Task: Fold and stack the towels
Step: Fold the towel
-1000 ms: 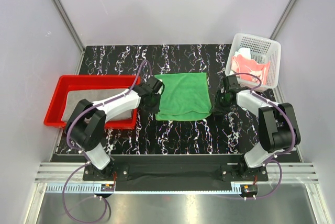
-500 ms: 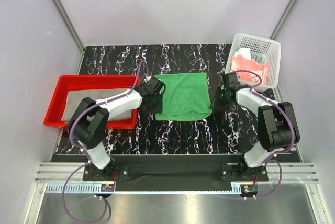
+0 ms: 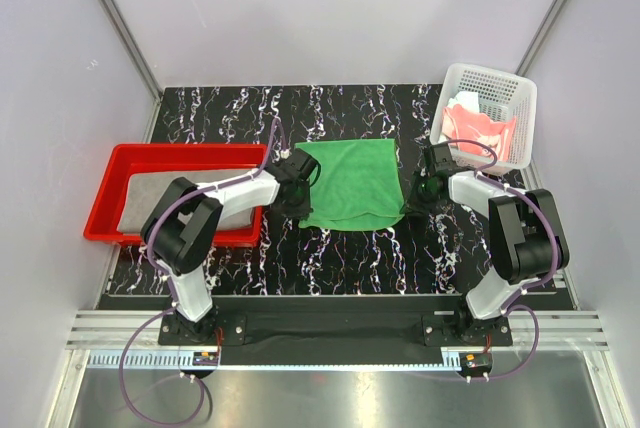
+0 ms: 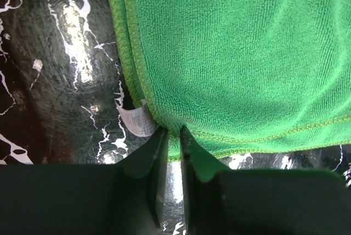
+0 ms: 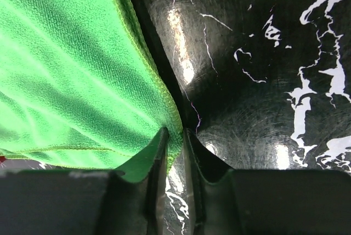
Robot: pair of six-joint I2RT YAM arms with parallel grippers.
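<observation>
A bright green towel (image 3: 350, 183) lies folded in the middle of the black marbled table. My left gripper (image 4: 174, 132) is shut on its near left corner, beside the white label (image 4: 136, 121). At the near right corner my right gripper (image 5: 175, 134) is shut on the towel's edge (image 5: 82, 81). Both near corners are down at the table. A grey towel (image 3: 190, 203) lies flat in the red tray (image 3: 110, 183) on the left. A salmon-pink towel (image 3: 478, 130) sits crumpled in the white basket (image 3: 487, 113) at the back right.
The red tray's right end sits close to my left arm (image 3: 235, 193). The white basket stands just behind my right arm (image 3: 470, 188). Bare black marbled tabletop (image 3: 340, 248) lies in front of the green towel.
Both grippers have stayed at the green towel's near corners. The towel's near edge has stayed low.
</observation>
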